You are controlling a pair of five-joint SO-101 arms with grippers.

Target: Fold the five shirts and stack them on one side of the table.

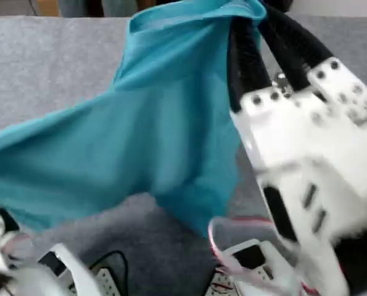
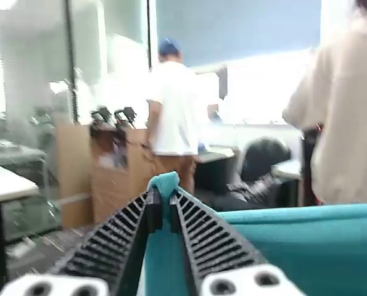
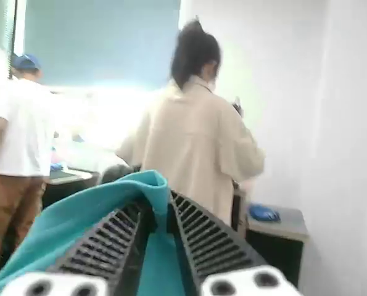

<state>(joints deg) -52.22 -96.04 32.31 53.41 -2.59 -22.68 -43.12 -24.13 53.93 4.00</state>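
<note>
A teal shirt [image 1: 152, 135] hangs spread in the air above the grey table [image 1: 41, 61] in the high view. My right gripper [image 1: 250, 21] is raised near the far edge and is shut on the shirt's upper corner, with the cloth falling away to the left. In the right wrist view the black ribbed fingers [image 3: 115, 237] of the right gripper [image 3: 158, 216] pinch a fold of the teal shirt [image 3: 78, 216]. My left gripper [image 2: 163, 206] is likewise shut on a teal fold, and the shirt [image 2: 294, 246] stretches off to one side of it.
The white body of the right arm [image 1: 313, 166] fills the right side of the high view. Arm bases and cables [image 1: 245, 262] sit along the near edge. Grey tabletop shows to the left and under the hanging cloth.
</note>
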